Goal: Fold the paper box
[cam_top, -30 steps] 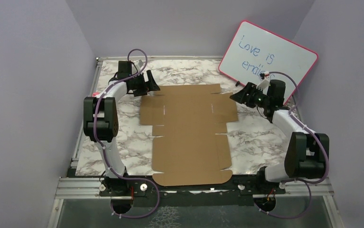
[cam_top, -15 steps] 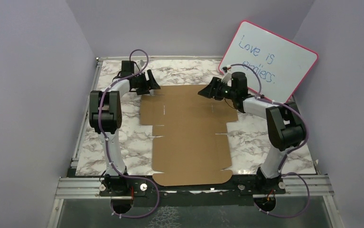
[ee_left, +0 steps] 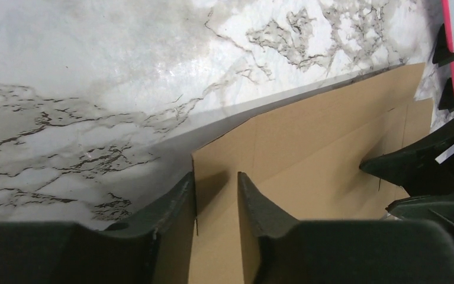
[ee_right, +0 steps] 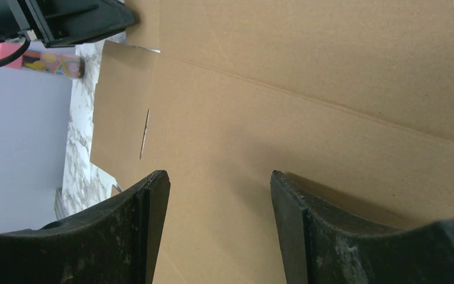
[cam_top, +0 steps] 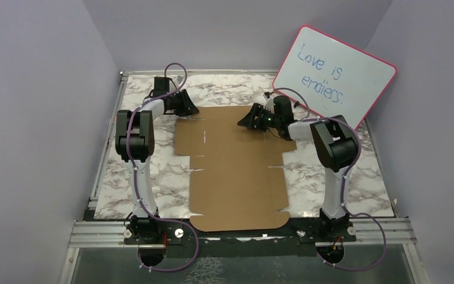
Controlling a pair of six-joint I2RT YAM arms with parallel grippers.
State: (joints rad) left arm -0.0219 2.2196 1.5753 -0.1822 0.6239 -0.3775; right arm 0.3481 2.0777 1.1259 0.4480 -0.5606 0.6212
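The left tool (ee_left: 215, 189) sits narrowly parted astride the paper box (cam_top: 236, 165) corner; the right tool (ee_right: 218, 195) gapes wide over it.

From above and behind the arms, the top camera takes in the whole surface (cam_top: 171, 171), while both wrist cameras look closely at the far end of the paper box (cam_top: 236, 171).

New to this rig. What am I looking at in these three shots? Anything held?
Two robot arms bolted to the near edge of a marble table. One picture looks down from above and behind; the other two come from wrist cameras, so the dark prongs are each arm's own fingers. A flat, unfolded cardboard box lies on the table; a pink-framed whiteboard stands at the back right. The left gripper is at the sheet's far left corner, the right gripper over its far right part. Both open, nothing held.
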